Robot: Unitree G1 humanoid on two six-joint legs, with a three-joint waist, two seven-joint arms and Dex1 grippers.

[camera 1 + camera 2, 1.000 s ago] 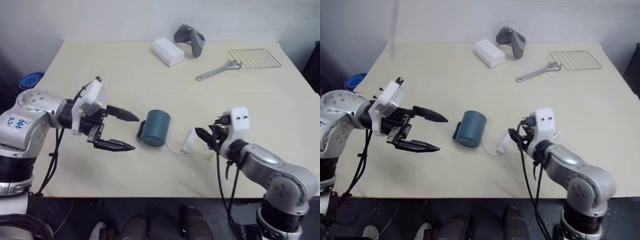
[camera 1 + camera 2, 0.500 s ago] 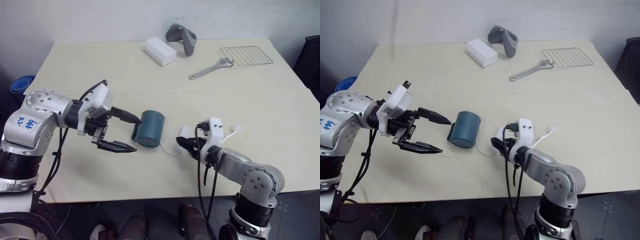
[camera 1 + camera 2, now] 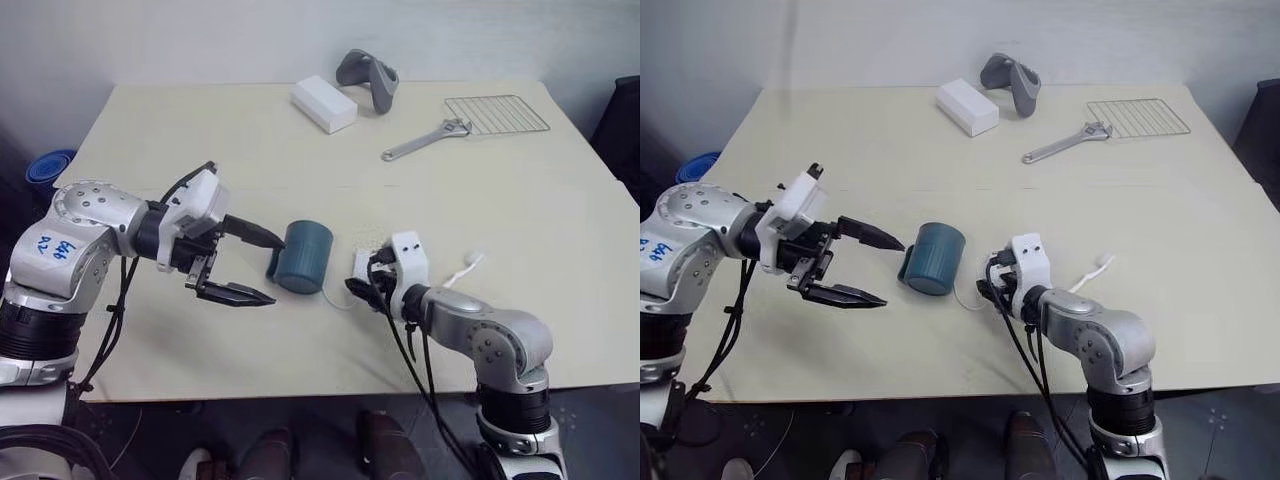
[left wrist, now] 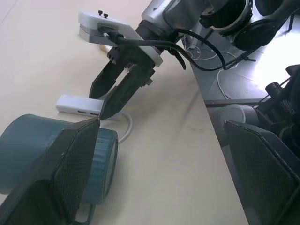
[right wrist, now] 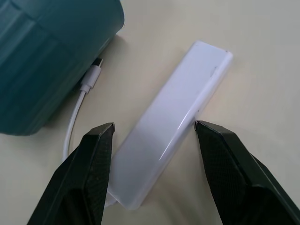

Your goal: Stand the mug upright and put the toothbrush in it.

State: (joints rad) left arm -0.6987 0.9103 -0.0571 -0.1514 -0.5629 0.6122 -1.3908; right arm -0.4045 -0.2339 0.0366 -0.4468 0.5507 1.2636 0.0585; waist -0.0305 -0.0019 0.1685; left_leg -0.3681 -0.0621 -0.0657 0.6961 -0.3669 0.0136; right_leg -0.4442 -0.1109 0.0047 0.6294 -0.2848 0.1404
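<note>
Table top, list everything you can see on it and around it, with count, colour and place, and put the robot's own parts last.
Dark teal-blue cylindrical mug: one, lying on its side, middle of the table.
Short white rectangular gadget with thin cord: one, flat beside the mug, cord plug by the mug's wall.
Slim white toothbrush: one, flat, right of the right arm.
White rectangular box: one, far edge.
Grey curved handheld device: one, right of the box.
Silver metal wrench: one, far right.
Wire grid rack: one, far right corner.
Cream table: one.
Blue round object: one, off the table's left.
Left gripper: open, left of the mug.
Right gripper: open, straddling the gadget.
</note>
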